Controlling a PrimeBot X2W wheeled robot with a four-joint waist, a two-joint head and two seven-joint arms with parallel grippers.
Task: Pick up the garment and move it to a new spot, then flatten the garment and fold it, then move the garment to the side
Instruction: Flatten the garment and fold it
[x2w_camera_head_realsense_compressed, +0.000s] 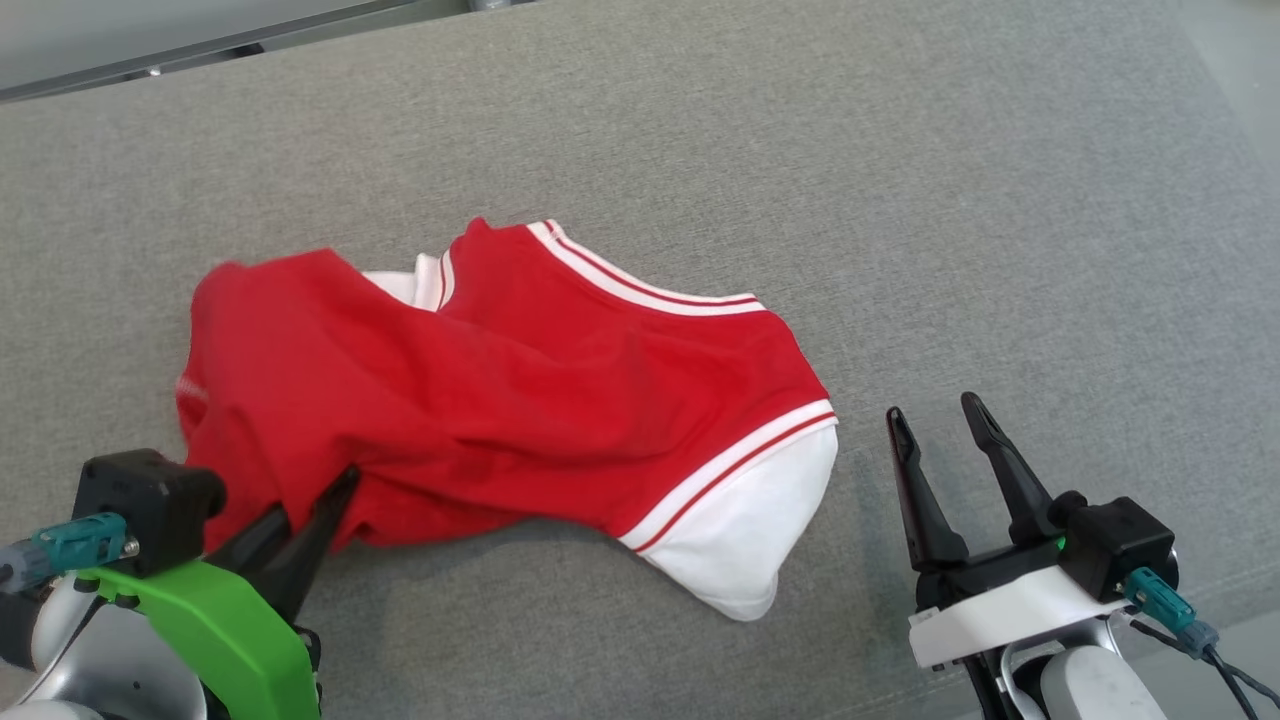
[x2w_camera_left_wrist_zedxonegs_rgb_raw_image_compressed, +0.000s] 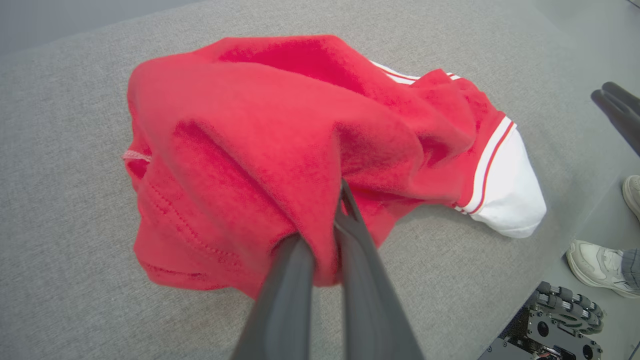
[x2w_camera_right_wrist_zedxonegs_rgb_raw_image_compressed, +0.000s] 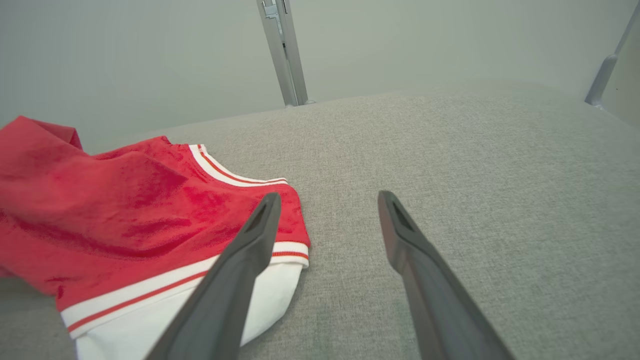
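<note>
Left hand: my left hand (x2w_camera_head_realsense_compressed: 340, 485) is pressed together on a fold at the near left edge of the garment (x2w_camera_head_realsense_compressed: 520, 400). In the left wrist view I see red cloth pinched between its dark fingers (x2w_camera_left_wrist_zedxonegs_rgb_raw_image_compressed: 360, 250) and bunched up over them.
Garment: red, crumpled and humped, lifted a little at the pinched edge and lying on the counter elsewhere. Its white end (x2w_camera_head_realsense_compressed: 740, 530), set off by white and red stripes, points to the near right.
Right hand: my right hand (x2w_camera_head_realsense_compressed: 932, 405) is spread and holds nothing. It sits just beside the garment's white end, apart from it.
Counter: the grey fabric-topped counter (x2w_camera_head_realsense_compressed: 900, 200) lies under the garment and runs out on all sides of it.
Floor: beyond the garment's white end, past the counter edge, I see a person's pale shoes (x2w_camera_left_wrist_zedxonegs_rgb_raw_image_compressed: 597, 267).
</note>
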